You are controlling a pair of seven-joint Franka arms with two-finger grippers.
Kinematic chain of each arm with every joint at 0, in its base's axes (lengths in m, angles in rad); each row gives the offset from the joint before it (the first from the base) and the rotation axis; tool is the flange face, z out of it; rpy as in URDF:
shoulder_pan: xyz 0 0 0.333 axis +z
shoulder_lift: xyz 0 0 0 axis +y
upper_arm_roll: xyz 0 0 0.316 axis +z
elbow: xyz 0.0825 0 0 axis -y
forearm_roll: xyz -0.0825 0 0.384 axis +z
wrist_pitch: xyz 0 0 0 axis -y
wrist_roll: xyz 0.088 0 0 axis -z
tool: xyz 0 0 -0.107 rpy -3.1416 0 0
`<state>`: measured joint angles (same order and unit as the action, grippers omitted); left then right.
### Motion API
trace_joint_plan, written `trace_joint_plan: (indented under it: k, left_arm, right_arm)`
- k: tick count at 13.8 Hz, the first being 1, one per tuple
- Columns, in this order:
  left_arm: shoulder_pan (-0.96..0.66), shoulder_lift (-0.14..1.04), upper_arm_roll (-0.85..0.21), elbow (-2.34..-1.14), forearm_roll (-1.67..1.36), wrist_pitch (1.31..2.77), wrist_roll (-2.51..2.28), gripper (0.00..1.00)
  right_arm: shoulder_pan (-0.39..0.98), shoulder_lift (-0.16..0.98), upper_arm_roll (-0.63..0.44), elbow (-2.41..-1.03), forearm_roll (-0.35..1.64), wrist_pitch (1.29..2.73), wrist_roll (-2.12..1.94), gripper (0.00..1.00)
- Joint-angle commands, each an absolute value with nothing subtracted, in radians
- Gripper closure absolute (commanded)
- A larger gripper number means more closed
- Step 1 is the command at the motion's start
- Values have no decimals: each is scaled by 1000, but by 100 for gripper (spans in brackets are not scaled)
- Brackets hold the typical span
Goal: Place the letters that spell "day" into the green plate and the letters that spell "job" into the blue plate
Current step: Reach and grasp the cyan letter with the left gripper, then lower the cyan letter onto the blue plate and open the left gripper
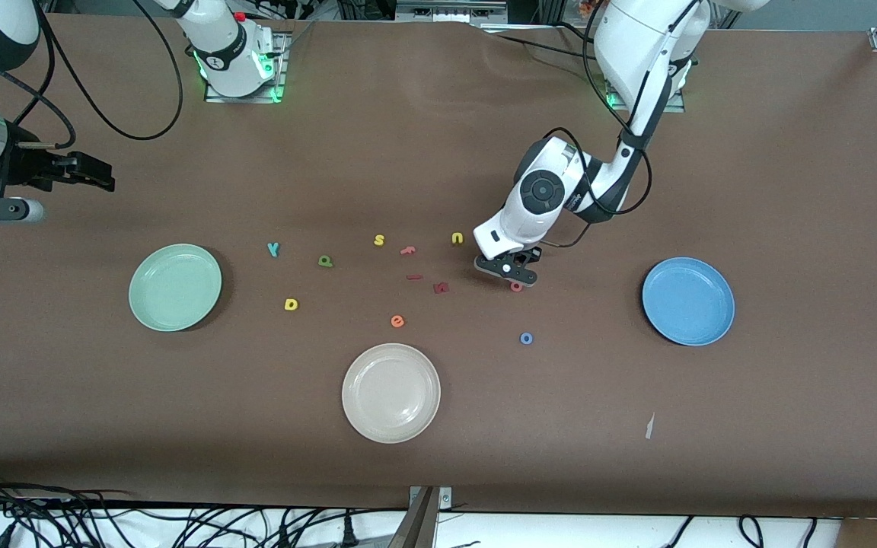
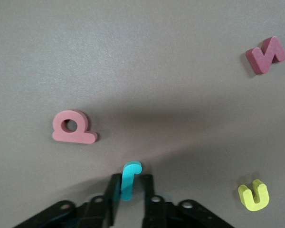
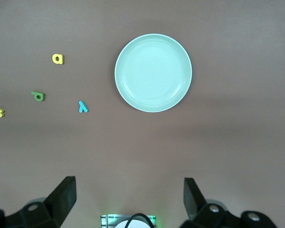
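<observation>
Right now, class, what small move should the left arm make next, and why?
Probably lift straight up: the left gripper has its fingers closed on the teal j at the table, and the blue plate it belongs in lies toward the left arm's end.

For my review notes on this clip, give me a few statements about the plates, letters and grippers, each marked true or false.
1. The left gripper is shut on the teal "j". True.
2. The blue plate already holds a letter. False: it holds nothing.
3. The salmon-red "b" lies on the table beside the left gripper. True.
4. The right gripper holds the teal "y". False: it hangs open over the table near the green plate.
5. The blue "o" is in the cream-white plate. False: it lies on the table.
</observation>
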<state>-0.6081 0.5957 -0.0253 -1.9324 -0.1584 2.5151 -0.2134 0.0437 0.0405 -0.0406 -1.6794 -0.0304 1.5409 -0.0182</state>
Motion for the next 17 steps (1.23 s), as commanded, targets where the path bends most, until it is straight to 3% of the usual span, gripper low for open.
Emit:
trace_joint_plan:
  k: [1,5,10,12,17]
  left_arm:
    - [-611,589,-23,-1937,-166,2511,-201,100]
    - [-543,523,-23,-1933,-166,2446,-195,100]
    - [-306,364,-46,-1937,-166,2240,-115,100]
    - [-148,339,-105,-1937,-166,2157,9,100]
    - [27,314,-110,-1997,-86,2128,241,100]
  right_arm:
    - [40,34,-41,-1677,-11,1528,-28,0]
    - [40,34,-41,-1677,-11,1528,-28,0]
    - [40,34,-41,-1677,-11,1528,-28,0]
    - [40,34,-41,-1677,-11,1528,-28,0]
    - [40,34,-41,-1677,-12,1526,-26,0]
